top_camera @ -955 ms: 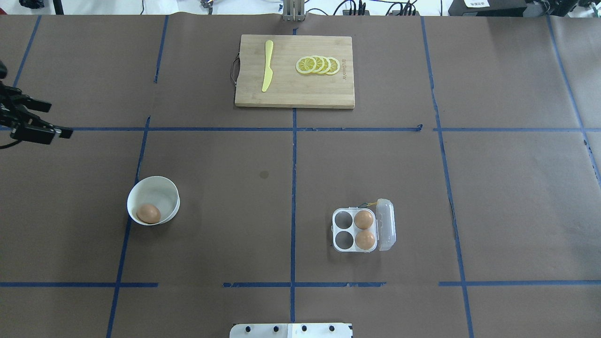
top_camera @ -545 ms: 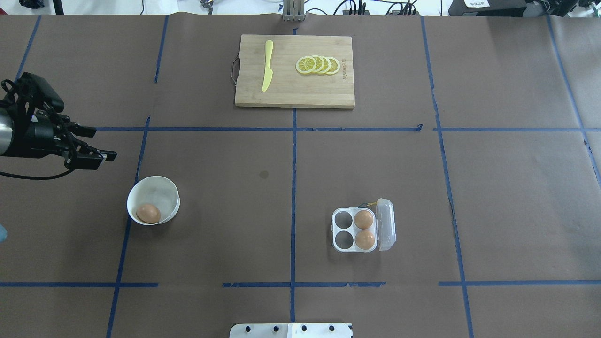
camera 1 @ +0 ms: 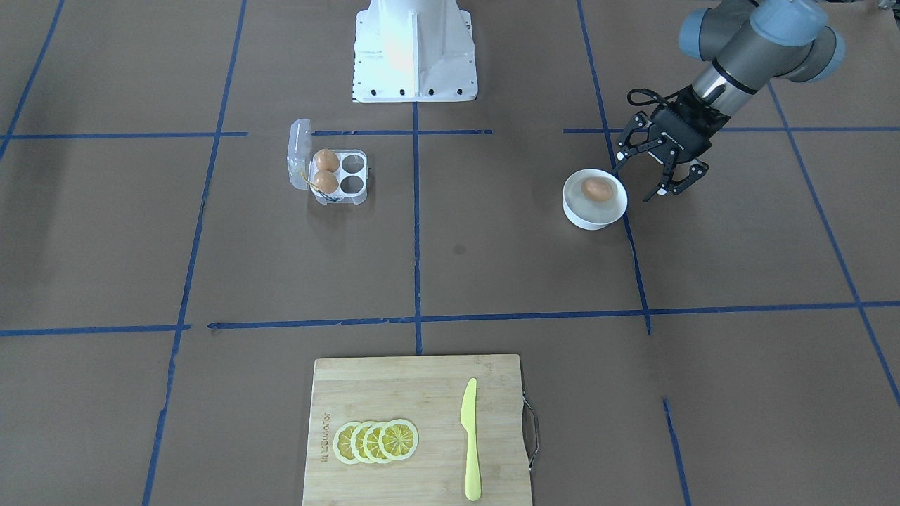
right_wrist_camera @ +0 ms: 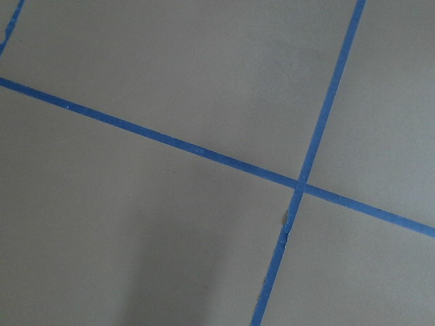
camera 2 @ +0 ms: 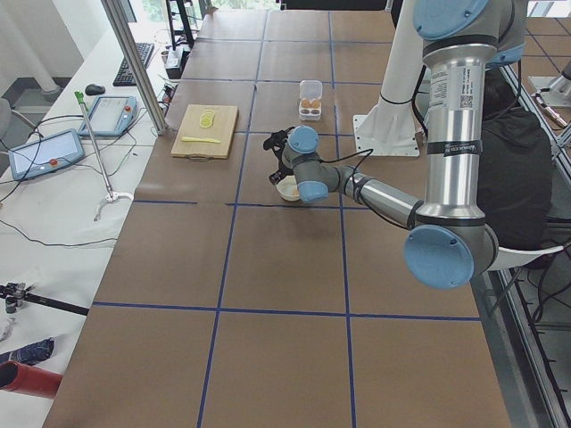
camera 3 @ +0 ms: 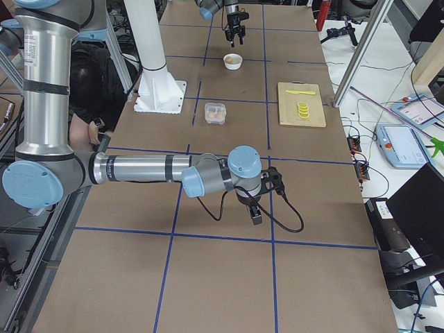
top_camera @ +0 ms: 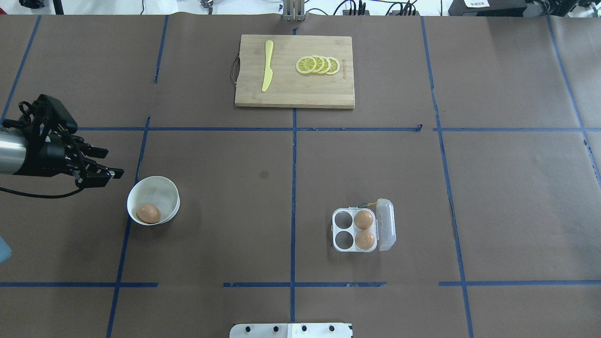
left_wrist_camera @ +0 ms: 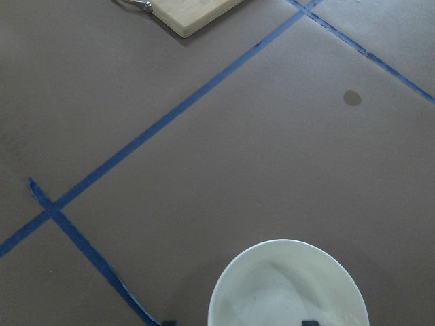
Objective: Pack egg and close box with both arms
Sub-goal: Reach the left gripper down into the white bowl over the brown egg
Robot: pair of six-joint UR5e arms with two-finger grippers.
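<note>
Left gripper point(camera 1: 650, 183) — jaws spread — beside bowl point(camera 1: 594, 223) holding egg point(camera 1: 597, 189); box point(camera 1: 351, 184) well apart; right gripper point(camera 3: 256, 216) jaws, wide open.

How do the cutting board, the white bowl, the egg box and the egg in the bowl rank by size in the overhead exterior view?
1. cutting board, clearly largest.
2. egg box with open lid and white bowl: nearly alike, so not ranked.
3. egg in the bowl, smallest.
</note>
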